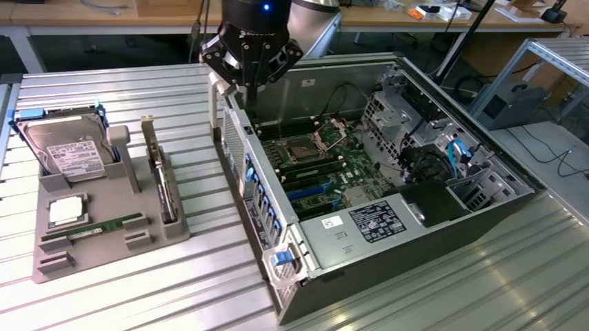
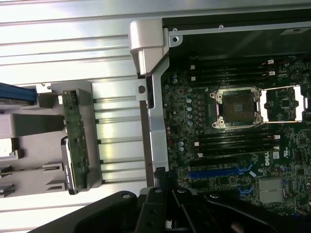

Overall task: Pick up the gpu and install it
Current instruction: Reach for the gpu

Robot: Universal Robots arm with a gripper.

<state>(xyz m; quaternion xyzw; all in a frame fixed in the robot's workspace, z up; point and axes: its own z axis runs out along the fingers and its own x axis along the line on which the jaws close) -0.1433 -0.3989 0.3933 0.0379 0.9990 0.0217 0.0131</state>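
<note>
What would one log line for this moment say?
jaws: shut, over computer case edge | gpu: upright in grey holder, untouched

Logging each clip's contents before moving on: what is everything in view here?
thin green expansion card with tan metal bracket: one, green and tan, on edge in the tray
silver labelled hard drive: one, blue-framed, upright in the tray
slim green memory stick: one, lying in the tray
square silver processor chip: one, flat in the tray
grey plastic holder tray: one, exterior view's left
open black computer case: one, on its side, motherboard exposed
ribbed metal table: one, silver, under everything
robot hand: one, black, shut, above the case's tray-side edge
</note>
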